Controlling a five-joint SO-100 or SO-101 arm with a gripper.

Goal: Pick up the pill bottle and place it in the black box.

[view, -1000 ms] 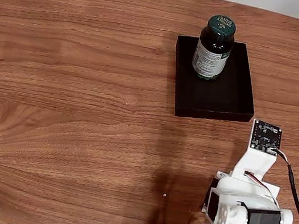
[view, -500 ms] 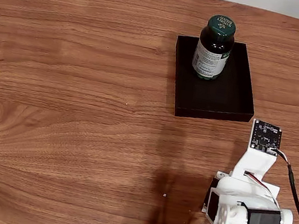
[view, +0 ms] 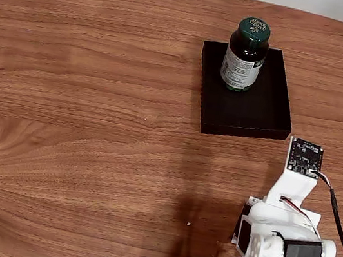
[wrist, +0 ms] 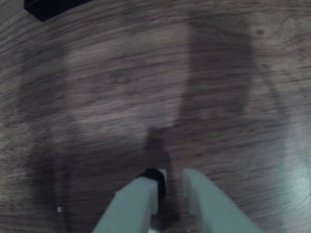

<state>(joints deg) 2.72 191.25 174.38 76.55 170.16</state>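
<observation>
The pill bottle (view: pixel 244 55) stands upright inside the black box (view: pixel 246 111), near its far edge in the fixed view. Its dark green cap carries pale print too small to read; the white label's text is likewise illegible. The box rests on the wooden bench (view: pixel 81 121). In the wrist view, the pincer (wrist: pixel 171 177) hangs above bare wood, its pale fingers (wrist: pixel 141 201) nearly pressed together, pinching nothing. Nothing has shifted since the earlier frames.
</observation>
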